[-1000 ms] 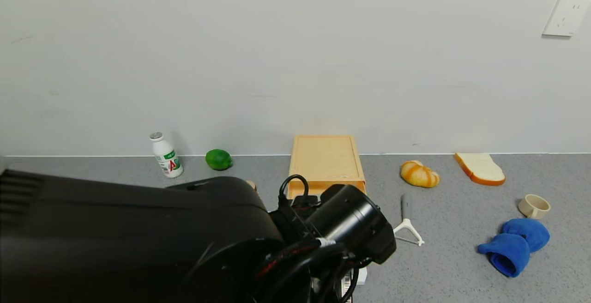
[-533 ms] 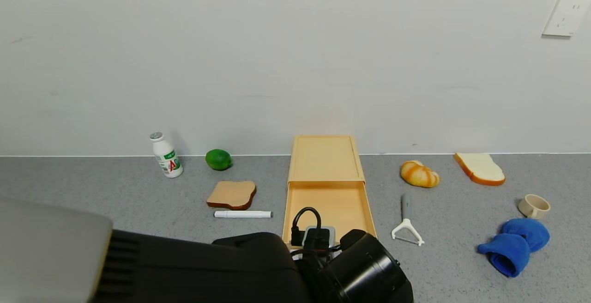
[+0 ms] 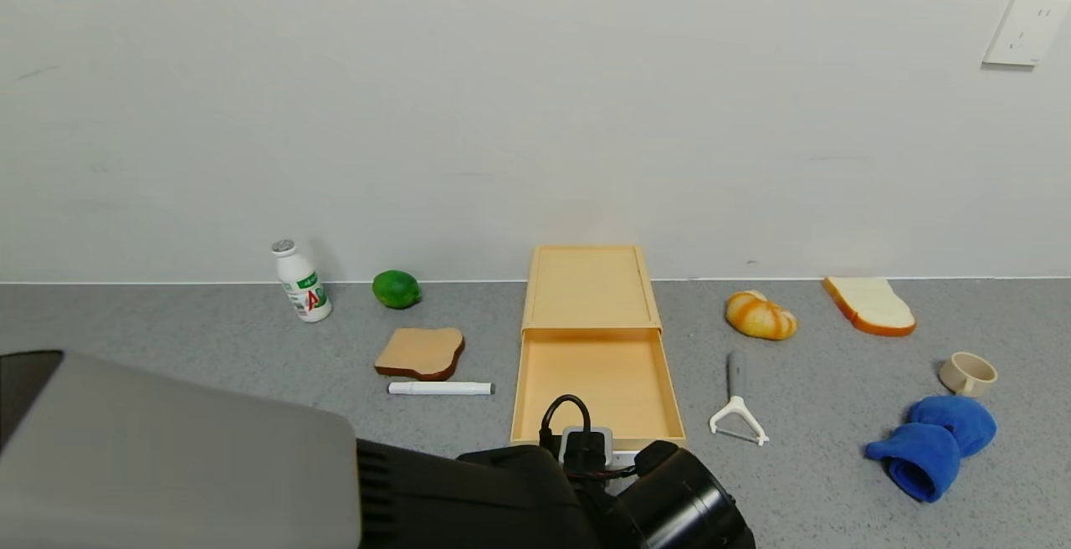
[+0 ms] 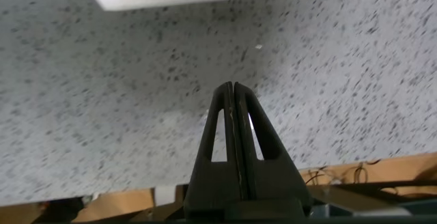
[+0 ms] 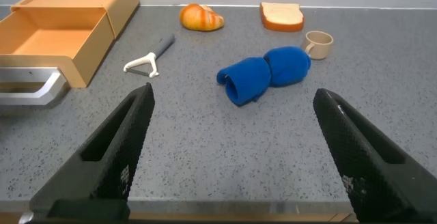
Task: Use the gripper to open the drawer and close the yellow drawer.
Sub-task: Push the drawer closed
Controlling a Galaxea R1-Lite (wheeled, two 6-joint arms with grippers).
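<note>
Grey counter: drawer [image 3: 596, 382] pulled out toward robot, lengthwise; left gripper [image 4: 233, 91] jaws pressed together, empty

On the grey counter [image 3: 209, 331] are seen a milk bottle [image 3: 301, 281], lime [image 3: 396, 289], toast slice [image 3: 421, 352], white marker [image 3: 441, 387], peeler [image 3: 736, 405], bread roll [image 3: 760, 315], white bread slice [image 3: 868, 305], cup [image 3: 968, 373] and blue cloth [image 3: 933, 443].

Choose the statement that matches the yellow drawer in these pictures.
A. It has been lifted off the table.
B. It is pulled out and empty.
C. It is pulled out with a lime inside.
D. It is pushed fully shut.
B: in the head view the drawer stands slid out from its box, and its bare floor holds nothing; the lime sits apart on the table.
</note>
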